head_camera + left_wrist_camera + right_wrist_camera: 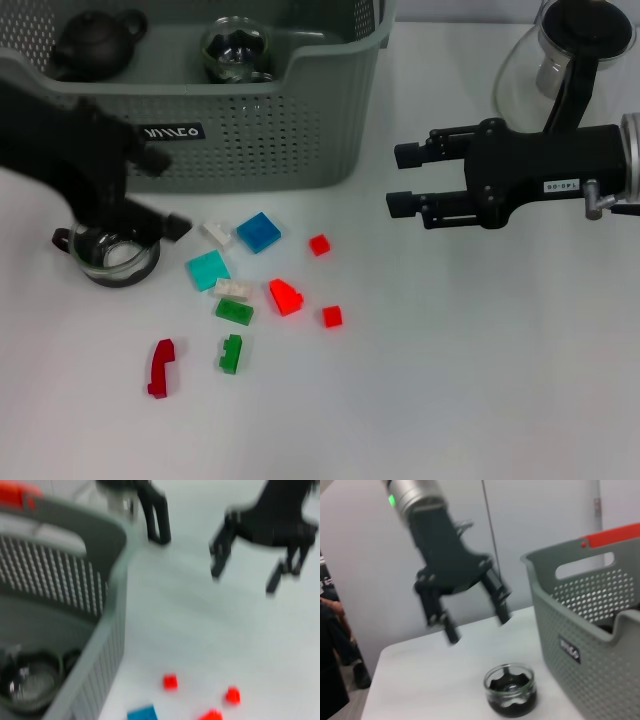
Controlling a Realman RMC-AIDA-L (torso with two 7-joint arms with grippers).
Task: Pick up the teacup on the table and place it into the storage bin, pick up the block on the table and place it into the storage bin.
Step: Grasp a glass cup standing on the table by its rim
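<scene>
A: Any txt readable?
B: Black label [172, 131] on storage bin [300, 150] front wall, white letters, approx "MILEO", not sure. Small white sticker [562, 186] on right arm, approx "148-08".
A: Other?
B: No.

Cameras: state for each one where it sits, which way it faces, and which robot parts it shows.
Head view: up on the head, looking down at the table, storage bin, blocks and teacup; both arms show, left claw over the cup, right claw open.
Left wrist view: looks across the bin toward the right claw.
Right wrist view: looks across the table at the left claw open above the teacup.
All three share the bin.
</scene>
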